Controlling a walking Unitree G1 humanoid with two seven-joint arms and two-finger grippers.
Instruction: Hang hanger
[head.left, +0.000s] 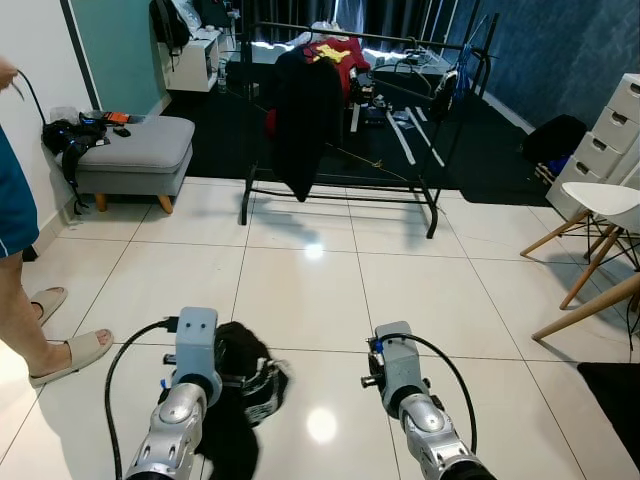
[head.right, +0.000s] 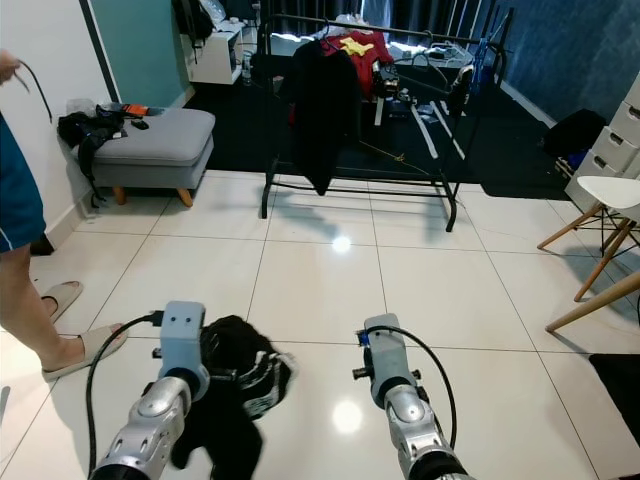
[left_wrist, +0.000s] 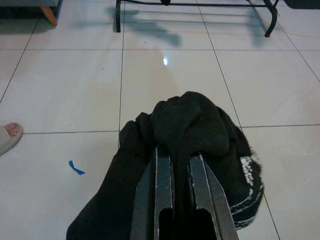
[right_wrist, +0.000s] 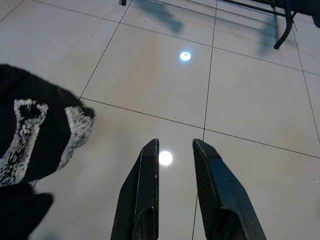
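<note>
The left gripper (left_wrist: 180, 165) is pinching a bunched black garment (left_wrist: 192, 127) above the tiled floor (head.left: 300, 290), the right gripper (right_wrist: 177, 155) is hovering narrowly parted and empty, and carrying it to the far clothes rack (head.left: 340, 110) seems next.

This is a room in a home. It has a white tile floor (head.left: 300, 290), a grey stool (head.left: 135, 150), a clothes rack (head.left: 345, 120) with clothes, drawers (head.left: 605, 140) and a chair (head.left: 600, 215).
</note>
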